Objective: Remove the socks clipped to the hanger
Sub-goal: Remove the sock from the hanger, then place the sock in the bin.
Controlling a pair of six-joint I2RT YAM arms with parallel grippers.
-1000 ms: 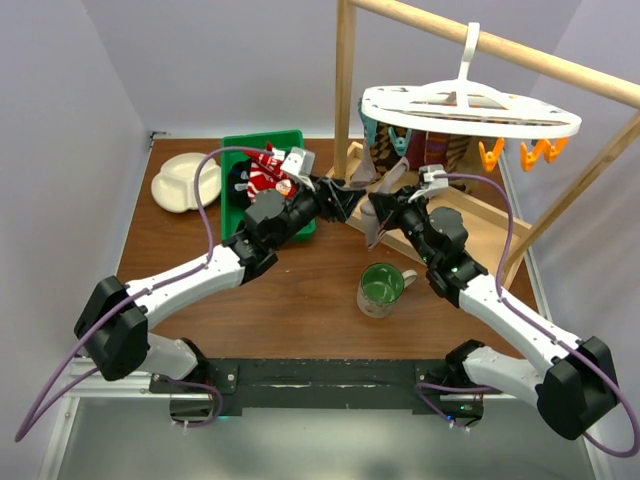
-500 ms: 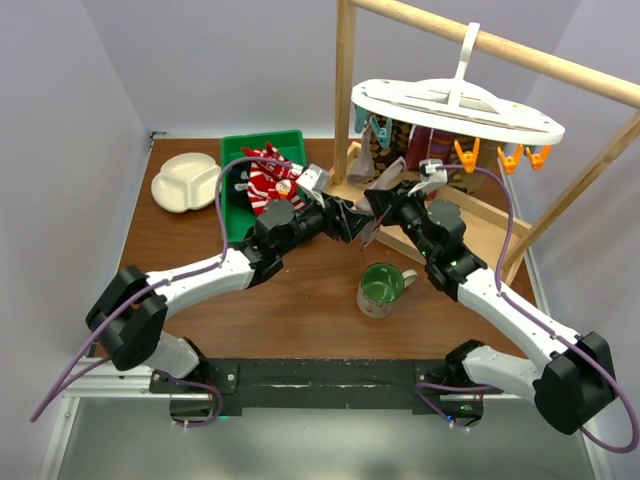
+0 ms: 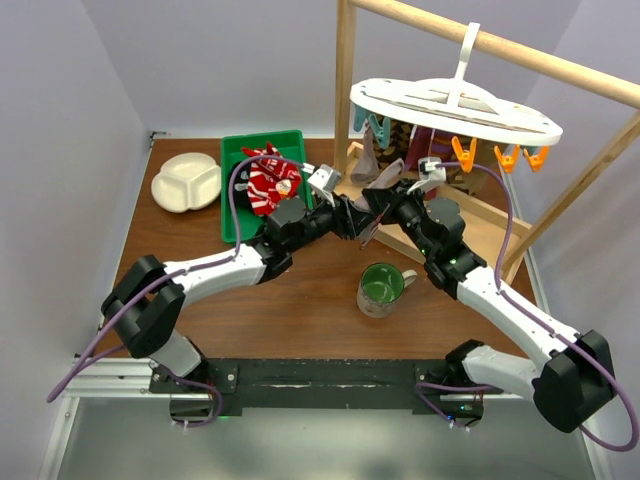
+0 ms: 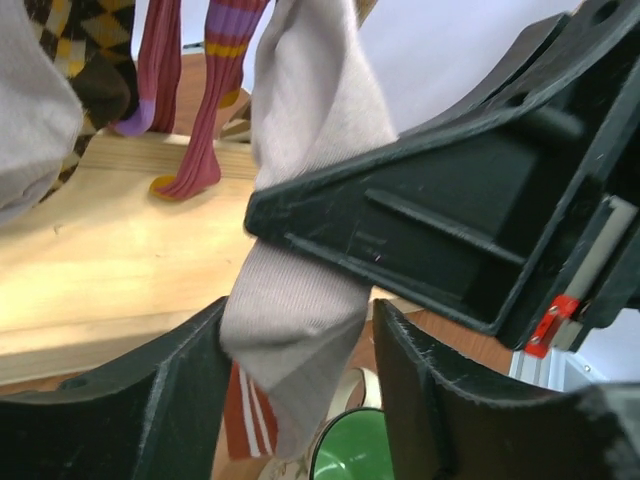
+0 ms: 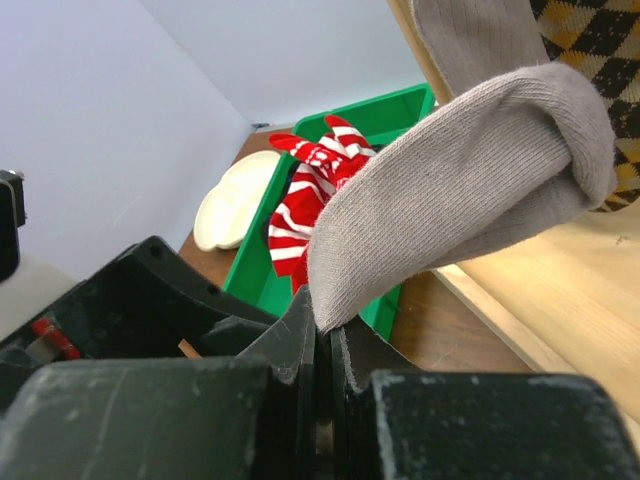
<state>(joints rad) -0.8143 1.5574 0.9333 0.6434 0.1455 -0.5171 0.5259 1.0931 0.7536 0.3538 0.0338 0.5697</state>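
Observation:
The white oval hanger (image 3: 455,105) hangs by its hook from a wooden pole, with orange clips (image 3: 463,153) on its rim. A grey sock (image 5: 450,190) is off the hanger, and my right gripper (image 5: 322,312) is shut on its middle. My left gripper (image 4: 300,322) stands open around the same grey sock (image 4: 310,110) just below the right fingers (image 4: 430,230); the cloth touches one pad only. A checkered sock (image 4: 90,50) and a maroon striped sock (image 4: 215,90) still hang behind. A red-and-white sock (image 3: 268,183) lies in the green bin (image 3: 232,210).
A green mug (image 3: 380,288) stands on the table just below both grippers. A white divided plate (image 3: 185,182) sits at the far left. The wooden frame's post (image 3: 345,90) and light base board (image 3: 490,215) stand behind the socks.
My left arm has moved down a little at the grey sock, and its jaws have narrowed around it. The hanger has swung a little left. My right gripper kept its grip.

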